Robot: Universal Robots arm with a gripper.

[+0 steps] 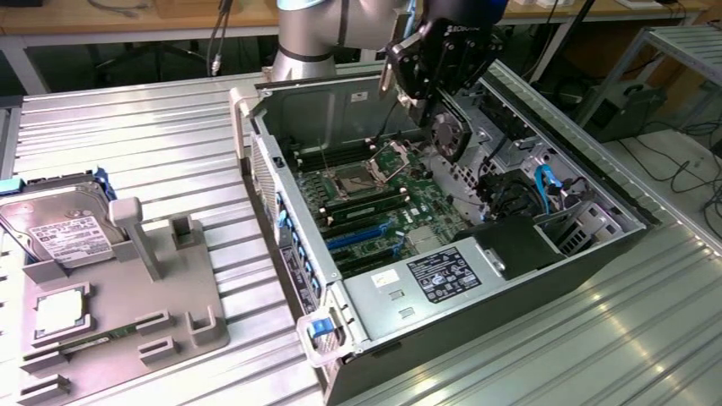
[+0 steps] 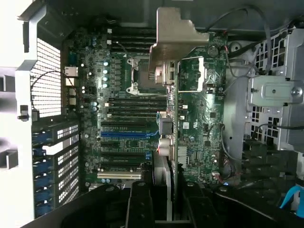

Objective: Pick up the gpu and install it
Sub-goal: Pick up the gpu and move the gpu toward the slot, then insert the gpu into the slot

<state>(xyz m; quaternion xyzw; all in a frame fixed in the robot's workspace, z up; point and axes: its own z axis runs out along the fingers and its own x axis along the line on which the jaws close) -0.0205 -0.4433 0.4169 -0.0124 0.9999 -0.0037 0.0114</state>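
**Item: the gpu (image 1: 451, 128).** Dark card with a round cooler face, hanging upright above the far half of the open computer case (image 1: 296, 127), clear of every part inside. In the wrist view it showed edge-on (image 2: 173, 142), with its pale bracket (image 2: 176, 38) at the end away from the claw.

**Item: the claw (image 1: 435, 100).** It was partly closed and clamped on the card's upper end. The wrist view showed it (image 2: 164, 202) with a dark finger on each face of the card.

**Item: the motherboard (image 1: 390, 207).** It lay flat on the case floor. The processor socket (image 1: 355, 180) sat toward the far side, and the long expansion slots, one of them blue (image 2: 126, 134), ran between the socket and the power supply (image 1: 445, 275).

**Item: off to the exterior view's left, on the table (image 1: 147, 127).** A grey parts holder (image 1: 124, 288) carried a silver hard drive (image 1: 62, 233). It was well apart from the work.

**Handling note (my judgement).** The step in hand looked like carrying the card over to its slot.
- The card's edge seemed to run across the slots, not along them, so squaring it to the chosen slot looked like the first care.
- The bracket wanted to face the perforated rear wall (image 2: 47, 76).
- The card should be kept plumb, lowered straight, and kept off the blue cables (image 1: 546, 188) on the right.
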